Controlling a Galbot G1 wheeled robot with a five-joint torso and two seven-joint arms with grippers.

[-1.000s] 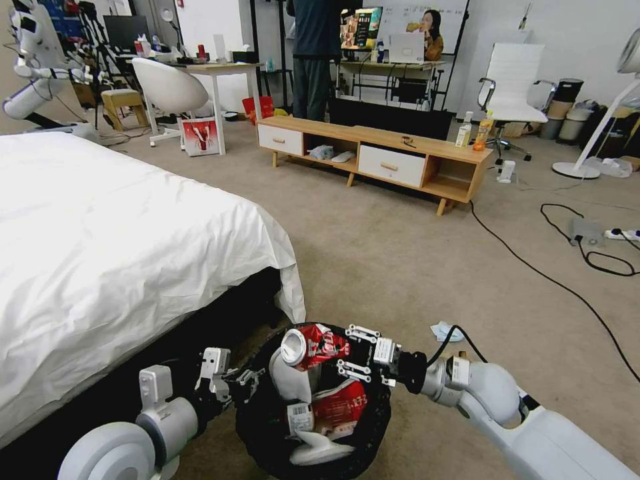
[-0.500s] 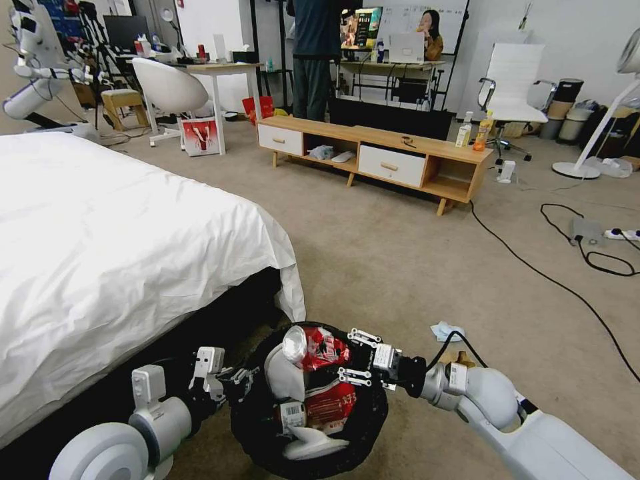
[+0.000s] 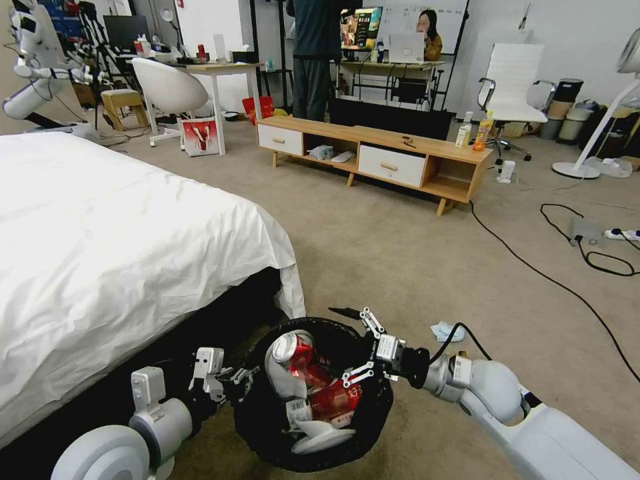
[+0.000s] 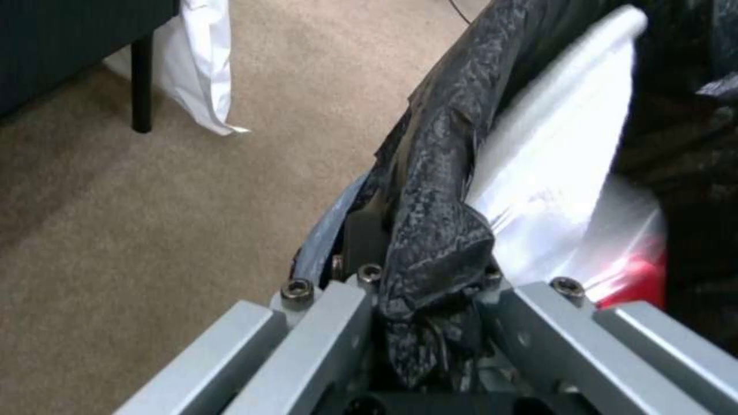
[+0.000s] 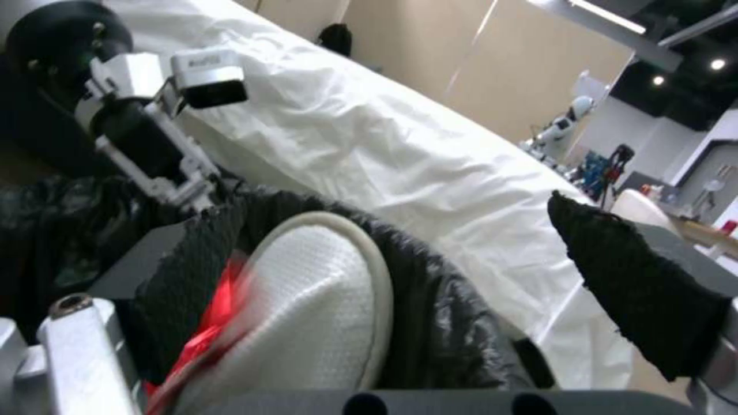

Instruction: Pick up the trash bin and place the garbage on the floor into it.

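Released since the earlier frame, the crushed red can (image 3: 293, 348) has dropped from between the right gripper's fingers and now lies inside the trash bin (image 3: 267, 437), on top of the red-and-white carton (image 3: 331, 404) and beside a white lid flap (image 3: 283, 383). The right gripper (image 3: 363, 347) is seen spread wide just above the bin's far rim, the can lying just inside and below its fingertips, apart from them. The bin is held at its near-left rim by the left gripper (image 3: 241, 383), whose fingers are pressed together on a fold of the black bag liner (image 4: 430, 230), as the left wrist view shows. The bin is carried low over the floor (image 3: 400, 267), close beside the bed (image 3: 120, 227). By judgement the task is well advanced: the bin has been picked up and several pieces are in it. A light-blue face mask (image 3: 445, 331) is left on the carpet just beyond the right gripper's wrist, so more collecting appears to remain.
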